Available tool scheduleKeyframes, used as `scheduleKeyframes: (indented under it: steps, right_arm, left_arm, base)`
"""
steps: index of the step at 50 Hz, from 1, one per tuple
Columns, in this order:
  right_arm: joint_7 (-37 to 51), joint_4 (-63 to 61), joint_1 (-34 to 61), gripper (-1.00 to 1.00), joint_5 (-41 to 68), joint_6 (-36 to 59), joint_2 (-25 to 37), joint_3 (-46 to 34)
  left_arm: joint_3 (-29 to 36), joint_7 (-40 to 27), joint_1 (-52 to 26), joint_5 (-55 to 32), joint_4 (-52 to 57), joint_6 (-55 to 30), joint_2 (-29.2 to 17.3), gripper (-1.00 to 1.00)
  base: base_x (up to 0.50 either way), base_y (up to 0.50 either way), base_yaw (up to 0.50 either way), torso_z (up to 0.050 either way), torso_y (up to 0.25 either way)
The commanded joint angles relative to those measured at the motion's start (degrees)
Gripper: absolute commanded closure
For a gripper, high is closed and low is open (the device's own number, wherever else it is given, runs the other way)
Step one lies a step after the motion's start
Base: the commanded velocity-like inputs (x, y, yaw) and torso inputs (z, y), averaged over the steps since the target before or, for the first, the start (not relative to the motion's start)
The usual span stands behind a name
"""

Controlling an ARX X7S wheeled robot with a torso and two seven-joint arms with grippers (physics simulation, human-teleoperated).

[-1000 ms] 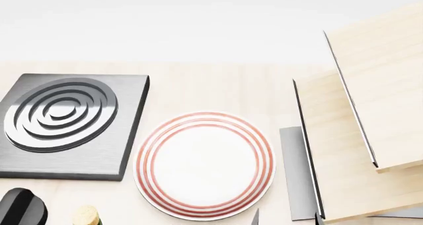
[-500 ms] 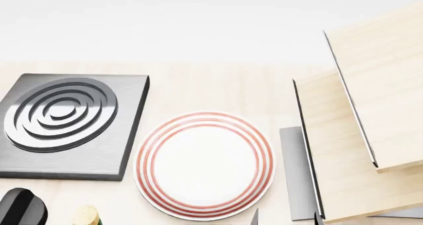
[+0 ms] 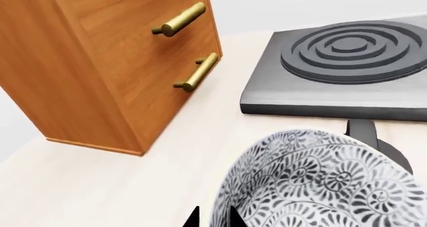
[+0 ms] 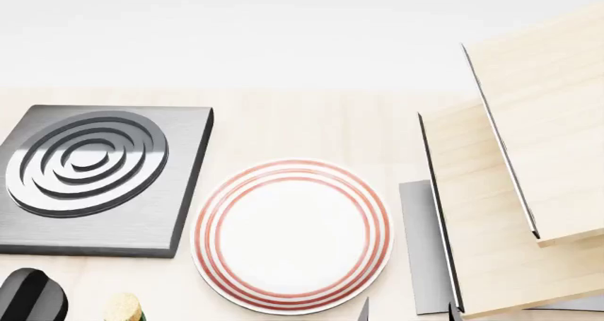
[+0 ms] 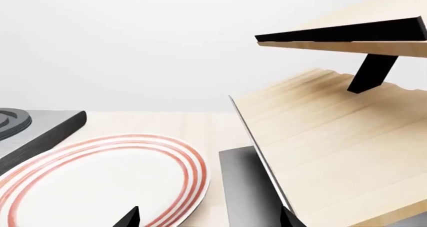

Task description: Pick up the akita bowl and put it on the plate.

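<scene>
- A wooden drawer cabinet [image 3: 113, 62] with brass handles stands at the far left of the bench [image 3: 87, 182], left of the stove burner [image 4: 90, 176].
- The akita bowl [image 3: 320, 182] sits near the burner's near edge, filling the left wrist view; it is out of the head view, so its distance from the plate cannot be told.
- The left pincer [image 3: 213, 218] shows only two dark tips that seem to straddle the bowl's rim. Whether they press on the rim or stand slack cannot be told.
- The bowl looks like glazed ceramic: stiff, fairly heavy, smooth and likely slippery, and it could chip if dropped. I judge the rim the best hold, one finger inside the wall and one outside, lifted level.
- The plate [image 4: 293, 235] lies flat at the middle, just right of the burner, with nothing on it.
- The right pincer [image 5: 210, 218] hangs beside the plate's right edge, tips spread wide, holding nothing.
- Pale wooden shelf boards [image 4: 528, 165] stand at the right.
</scene>
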Motion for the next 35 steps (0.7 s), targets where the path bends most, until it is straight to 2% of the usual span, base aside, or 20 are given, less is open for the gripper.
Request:
scheduleKeyframes:
  steps: [1, 35]
  right_arm:
    - [0.1, 0.4, 0.2, -1.00, 0.1, -0.1, 0.0, -0.2]
    - [0.4, 0.6, 0.6, -1.00, 0.2, 0.0, 0.1, -0.8]
  left_arm:
    - [-1.3, 0.0, 0.4, -0.1, 1.7, -0.2, -0.1, 1.00]
    - [-7.8, 1.6, -0.7, -5.1, 5.3, 3.9, 2.0, 1.00]
  base:
    - [0.00, 0.00, 0.00, 0.000, 0.000]
    - [0.00, 0.00, 0.00, 0.000, 0.000]
